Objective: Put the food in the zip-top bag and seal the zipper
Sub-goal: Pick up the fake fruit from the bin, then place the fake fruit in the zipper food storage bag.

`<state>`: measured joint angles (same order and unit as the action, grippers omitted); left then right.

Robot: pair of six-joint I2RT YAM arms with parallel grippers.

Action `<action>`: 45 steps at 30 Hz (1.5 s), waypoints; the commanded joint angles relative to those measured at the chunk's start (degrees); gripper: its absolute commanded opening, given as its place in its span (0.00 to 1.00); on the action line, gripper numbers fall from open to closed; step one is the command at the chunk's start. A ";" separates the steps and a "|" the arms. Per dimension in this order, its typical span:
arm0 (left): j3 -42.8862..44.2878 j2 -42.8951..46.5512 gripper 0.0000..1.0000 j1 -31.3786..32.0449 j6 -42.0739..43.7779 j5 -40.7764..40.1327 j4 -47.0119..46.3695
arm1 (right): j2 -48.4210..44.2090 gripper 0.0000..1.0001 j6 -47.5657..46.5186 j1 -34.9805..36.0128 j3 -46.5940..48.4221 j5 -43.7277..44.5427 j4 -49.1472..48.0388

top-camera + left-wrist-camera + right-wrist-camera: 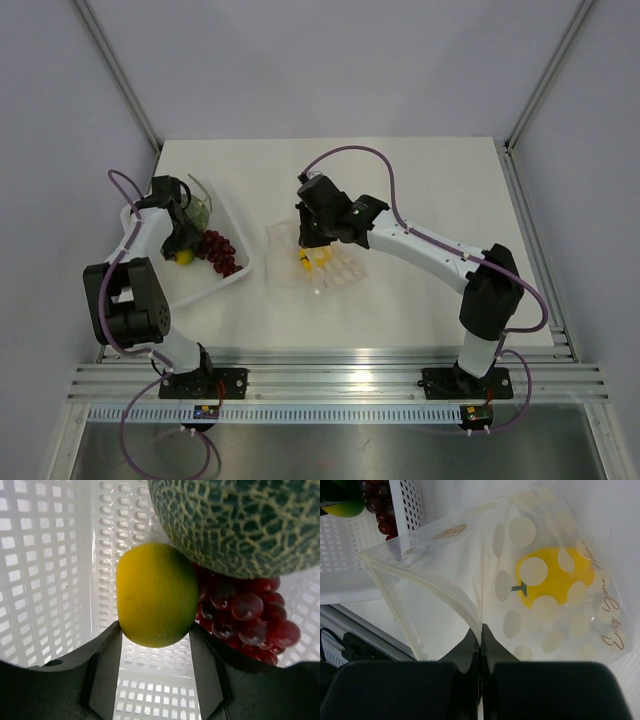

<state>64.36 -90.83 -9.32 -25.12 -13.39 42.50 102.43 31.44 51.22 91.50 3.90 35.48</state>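
My left gripper point(156, 630) is down in the white tray point(45, 580), its two fingers pressed against the lower sides of a yellow lemon-like ball point(156, 592). A grey-green netted melon point(240, 525) leans on the ball from above. From above, this gripper point(183, 252) sits over the ball point(186, 258). The clear dotted zip-top bag point(520, 545) lies mid-table point(330, 268) with a yellow stemmed fruit point(560, 580) inside. My right gripper point(480, 630) is shut on the bag's mouth edge at the whitish zipper point(445, 592), which gapes open to the left.
A bunch of dark red grapes point(250, 620) lies in the tray beside the ball and under the melon. The tray point(215, 285) stands at the table's left, a short gap from the bag. Metal rails point(330, 380) run along the near edge.
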 commanded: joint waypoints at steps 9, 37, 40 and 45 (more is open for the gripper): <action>7.35 14.27 0.27 0.62 -0.01 -0.86 8.65 | 1.89 0.01 -0.94 0.11 4.64 -0.56 -0.77; 8.95 31.75 0.33 13.80 6.93 26.12 9.36 | 17.09 0.01 5.03 0.11 27.85 3.22 10.30; 7.72 32.81 0.34 14.16 7.11 28.94 8.92 | 17.98 0.01 5.65 0.11 29.61 3.48 11.54; 3.41 32.65 0.35 15.56 4.39 39.64 3.13 | 17.28 0.01 6.79 0.02 29.70 1.29 10.75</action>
<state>69.93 -57.87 5.34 -19.64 16.82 51.20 120.49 36.58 51.22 118.63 5.45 46.48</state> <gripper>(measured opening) 0.542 0.012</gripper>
